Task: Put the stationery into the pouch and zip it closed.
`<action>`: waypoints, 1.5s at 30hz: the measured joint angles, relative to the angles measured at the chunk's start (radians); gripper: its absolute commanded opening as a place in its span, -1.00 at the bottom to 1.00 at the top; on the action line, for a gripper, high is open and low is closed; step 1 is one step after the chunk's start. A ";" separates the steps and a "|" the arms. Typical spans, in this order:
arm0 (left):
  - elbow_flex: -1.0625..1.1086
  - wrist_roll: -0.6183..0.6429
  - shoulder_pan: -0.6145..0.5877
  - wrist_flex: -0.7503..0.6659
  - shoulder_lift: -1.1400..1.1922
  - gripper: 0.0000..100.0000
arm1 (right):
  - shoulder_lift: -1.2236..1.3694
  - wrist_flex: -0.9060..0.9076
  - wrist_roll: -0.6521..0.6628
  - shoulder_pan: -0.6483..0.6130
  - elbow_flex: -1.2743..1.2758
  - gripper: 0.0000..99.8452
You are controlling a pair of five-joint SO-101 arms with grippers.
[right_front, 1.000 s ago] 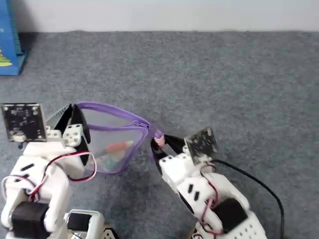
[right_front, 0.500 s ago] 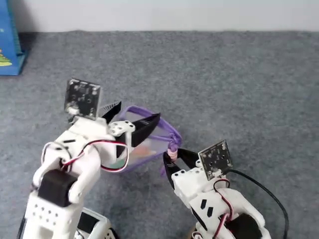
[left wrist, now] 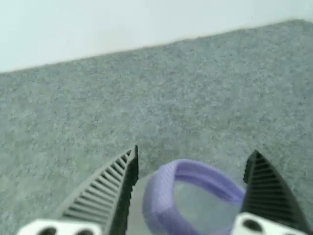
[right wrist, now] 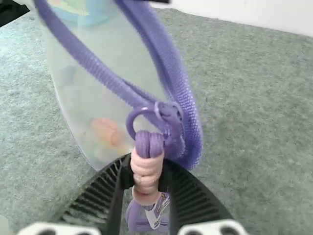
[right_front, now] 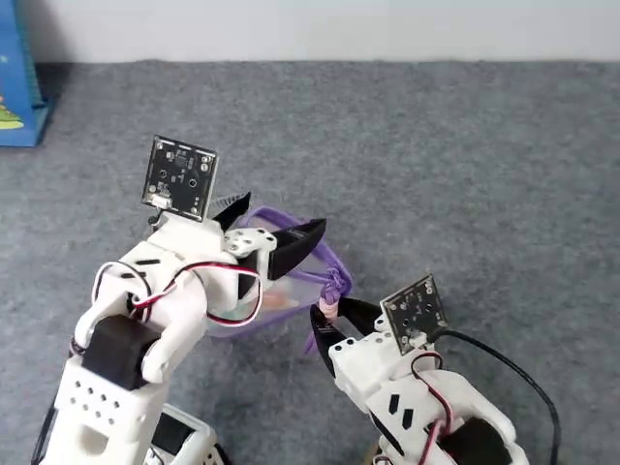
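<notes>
The pouch, see-through plastic with a purple zipper edge, is between the two arms, low over the grey carpet-like table cover (touching it or not, can't tell). Something orange shows through its wall. The right gripper is clamped on the pink-and-purple cord zipper pull. The left gripper is spread wide, with the purple rim between its jaws. There's a plain white wall behind and a blue box at the far edge.

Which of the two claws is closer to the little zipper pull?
Right. The right gripper is shut on the zipper pull itself. The left gripper stands open over the pouch, farther along its rim and apart from the pull.
</notes>
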 measured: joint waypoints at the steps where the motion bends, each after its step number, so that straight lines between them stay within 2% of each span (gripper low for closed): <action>1: 0.020 0.000 0.006 -0.028 -0.005 -0.33 | 0.000 0.014 -0.002 0.000 -0.011 -0.98; 6: 0.089 0.025 0.034 -0.143 -0.008 -0.34 | 0.000 0.071 -0.034 0.000 -0.080 -0.98; 11: 0.074 0.098 -0.002 -0.157 -0.005 -0.34 | 0.000 0.121 -0.035 -0.002 -0.115 -0.98; 18: 0.023 0.121 -0.110 -0.023 -0.178 -0.33 | -0.015 0.129 -0.037 -0.011 -0.149 -0.98; 28: 0.020 0.110 -0.193 0.158 -0.523 -0.33 | -0.015 0.127 -0.041 0.020 -0.160 -0.98; 32: 0.023 0.048 -0.193 0.235 -0.535 -0.34 | -0.015 0.127 -0.043 0.038 -0.229 -0.98; 37: 0.117 -0.121 -0.193 0.253 -0.535 -0.33 | -0.015 0.127 0.026 0.051 -0.293 -0.98; 41: 0.164 -0.275 -0.112 0.299 -0.535 -0.33 | -0.015 0.121 0.064 0.066 -0.293 -0.98; 45: 0.164 -0.341 0.000 0.367 -0.535 -0.33 | -0.014 0.097 0.107 0.078 -0.293 -0.98</action>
